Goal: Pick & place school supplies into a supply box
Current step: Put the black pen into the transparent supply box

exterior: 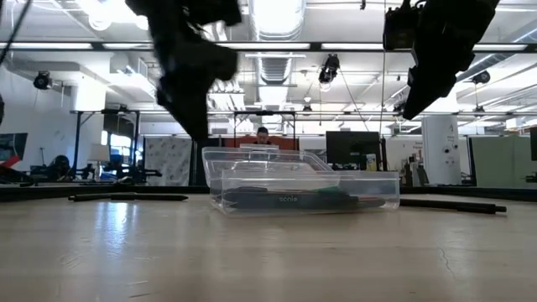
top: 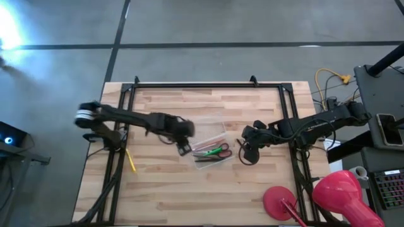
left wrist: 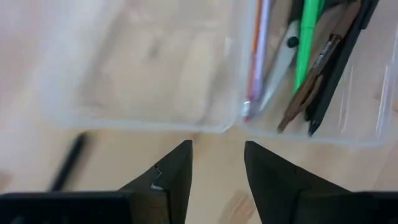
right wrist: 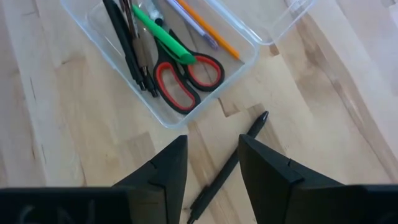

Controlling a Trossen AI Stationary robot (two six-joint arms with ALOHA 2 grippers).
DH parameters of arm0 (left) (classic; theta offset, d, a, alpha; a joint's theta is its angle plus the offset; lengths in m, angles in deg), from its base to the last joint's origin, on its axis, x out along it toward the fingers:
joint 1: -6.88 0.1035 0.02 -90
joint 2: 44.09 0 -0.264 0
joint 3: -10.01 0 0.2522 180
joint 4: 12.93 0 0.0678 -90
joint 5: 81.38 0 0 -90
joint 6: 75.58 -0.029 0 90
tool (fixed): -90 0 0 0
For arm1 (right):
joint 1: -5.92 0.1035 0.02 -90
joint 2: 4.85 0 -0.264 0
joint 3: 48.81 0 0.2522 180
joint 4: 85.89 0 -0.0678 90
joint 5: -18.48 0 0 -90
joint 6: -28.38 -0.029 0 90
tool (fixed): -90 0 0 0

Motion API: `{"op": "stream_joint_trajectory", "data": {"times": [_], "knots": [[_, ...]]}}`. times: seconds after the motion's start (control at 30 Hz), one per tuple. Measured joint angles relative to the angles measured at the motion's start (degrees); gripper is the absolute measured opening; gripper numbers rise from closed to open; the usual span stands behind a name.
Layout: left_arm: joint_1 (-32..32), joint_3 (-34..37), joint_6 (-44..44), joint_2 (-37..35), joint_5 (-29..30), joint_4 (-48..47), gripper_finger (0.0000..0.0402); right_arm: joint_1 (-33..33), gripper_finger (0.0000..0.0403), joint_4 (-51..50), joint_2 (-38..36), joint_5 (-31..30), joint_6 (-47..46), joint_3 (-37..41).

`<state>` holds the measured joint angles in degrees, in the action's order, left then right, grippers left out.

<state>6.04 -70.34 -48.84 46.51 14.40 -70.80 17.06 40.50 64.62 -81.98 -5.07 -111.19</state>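
Observation:
The clear supply box stands on the table between both grippers, its clear lid lying on its far side. Inside it lie red-handled scissors, a green pen, dark pens, and an orange pencil. My left gripper is open, raised just left of the box. My right gripper is open, raised just right of the box, over a dark pen lying flat on the table. A yellow pen lies at the table's left side.
Another dark pen lies on the wood near my left gripper. A black metal frame borders the table. Pink round objects sit at the near right corner. The low view shows the box with both arms well above the table.

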Motion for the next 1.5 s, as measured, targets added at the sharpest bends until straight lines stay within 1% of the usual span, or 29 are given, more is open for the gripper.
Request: {"op": "stream_joint_trajectory", "data": {"times": [0.13, 0.23, 0.33, 0.37, 0.43, 0.5, 0.63, 0.73, 0.83, 0.97, 1.2, 1.3, 1.4, 1.5], "knots": [[0.2, 10.3, 0.2, -11.1, 4.7, 3.8, 0.013, 0.0, 0.0132, 0.0, 0.0, 0.0, 0.0, 0.0], [1.1, 17.6, 1.1, -18.1, 5.0, 8.6, 0.013, 0.0, 0.0128, 0.0, 0.0, 0.0, 0.0, 0.0], [1.4, 23.2, 3.4, -22.6, 5.1, 13.2, 0.013, 0.0, 0.0125, 0.0, 0.0, 0.0, -0.1, 0.0], [1.3, 24.6, 4.0, -23.8, 5.0, 14.8, 0.013, 0.0, 0.0125, 0.3, 0.0, 0.2, -2.1, 0.0], [1.2, 26.5, 4.3, -25.5, 4.8, 17.0, 0.013, -0.1, 0.0125, 2.3, 0.0, 2.9, -11.3, 0.0], [1.2, 27.1, 4.3, -26.3, 4.8, 17.5, 0.013, -0.8, 0.0125, 2.5, 0.0, 4.1, -16.5, 0.0], [1.2, 27.5, 4.3, -27.1, 4.8, 17.4, 0.013, -1.7, 0.0119, -0.5, 0.0, 1.4, -21.9, 0.0], [1.2, 27.5, 4.0, -27.0, 4.7, 17.0, 0.013, -1.5, 0.0115, -0.1, 0.5, 2.1, -26.6, 0.7], [1.2, 27.2, 2.9, -27.0, 4.7, 15.5, 0.013, -2.1, 0.0116, -0.6, 2.4, 4.6, -32.8, 2.6], [1.3, 27.2, 1.9, -27.2, 4.8, 12.3, 0.013, -2.2, 0.013, -2.2, 6.8, 4.4, -37.1, 3.4], [1.3, 27.2, 1.9, -27.2, 4.8, 11.2, 0.013, -2.2, 0.0178, -2.2, 17.5, 4.6, -35.2, 2.1], [1.8, 27.2, 1.9, -27.3, 4.8, 9.7, 0.013, -2.1, 0.0192, -1.9, 21.8, 4.7, -34.1, 1.2], [2.6, 27.2, 1.9, -27.3, 4.8, 7.1, 0.013, -2.3, 0.0189, -1.3, 25.3, 5.5, -33.5, 0.5], [3.8, 27.2, 1.8, -27.3, 4.8, 4.5, 0.013, -2.4, 0.0164, -1.4, 28.1, 6.3, -31.2, 0.3]]}}
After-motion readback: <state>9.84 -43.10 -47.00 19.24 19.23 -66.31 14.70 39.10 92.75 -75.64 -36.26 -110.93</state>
